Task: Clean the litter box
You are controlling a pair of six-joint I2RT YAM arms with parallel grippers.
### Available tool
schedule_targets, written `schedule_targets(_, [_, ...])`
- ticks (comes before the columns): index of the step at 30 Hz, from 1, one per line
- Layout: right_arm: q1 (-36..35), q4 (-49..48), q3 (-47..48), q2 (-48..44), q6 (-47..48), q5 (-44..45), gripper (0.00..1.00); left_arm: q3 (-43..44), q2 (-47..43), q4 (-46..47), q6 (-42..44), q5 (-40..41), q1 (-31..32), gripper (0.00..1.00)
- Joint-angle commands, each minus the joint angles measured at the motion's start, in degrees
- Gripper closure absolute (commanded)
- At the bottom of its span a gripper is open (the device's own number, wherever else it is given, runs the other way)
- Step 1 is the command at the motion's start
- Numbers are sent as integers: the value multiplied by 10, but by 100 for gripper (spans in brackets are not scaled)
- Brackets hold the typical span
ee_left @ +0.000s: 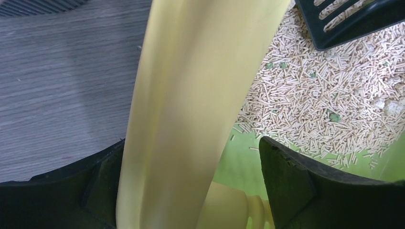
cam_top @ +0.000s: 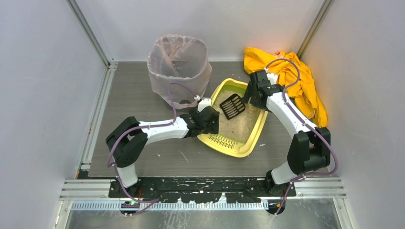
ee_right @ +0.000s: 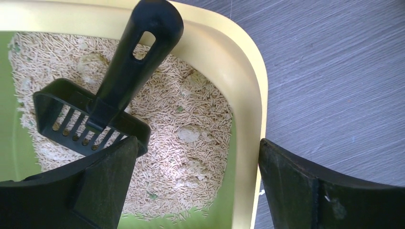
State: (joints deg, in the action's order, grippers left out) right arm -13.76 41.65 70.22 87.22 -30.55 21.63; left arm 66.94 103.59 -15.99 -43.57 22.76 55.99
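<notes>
Top external shows us the whole litter box [cam_top: 223,141] in the middle of the surface [cam_top: 143,100], a bin [cam_top: 179,67] at its 11 o'clock and a yellow cloth [cam_top: 296,78] at 2 o'clock. The wrist views show us the left claw [ee_left: 191,143] spread wide with the box's rim between its fingers [ee_left: 296,191], and the right claw [ee_right: 198,142] spread above a corner, holding nothing. Left wrist cuts off the black scoop [ee_left: 363,25] lying on the litter [ee_left: 305,86].

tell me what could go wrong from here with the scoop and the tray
1. The scoop lies loose, its handle propped on the rim of the litter box. The open right gripper could knock it onto the table while closing in.
2. The left gripper straddles the rim loosely, so the box might slide or tip and spill litter.
</notes>
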Motion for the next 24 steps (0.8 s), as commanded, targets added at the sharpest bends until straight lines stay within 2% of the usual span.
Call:
schedule_targets(1, [0, -28, 0, -45, -17, 22, 0, -21, 23, -57, 27, -108, 42, 8])
schedule_targets(7, [0, -24, 6, -61, -17, 27, 0, -23, 11, -80, 23, -80, 42, 1])
schedule_targets(18, [0, -57, -10, -114, -16, 28, 1, -41, 5, -68, 3, -121, 64, 1])
schedule_targets(24, [6, -75, -1, -105, -17, 24, 3, -63, -11, -66, -15, -127, 82, 1])
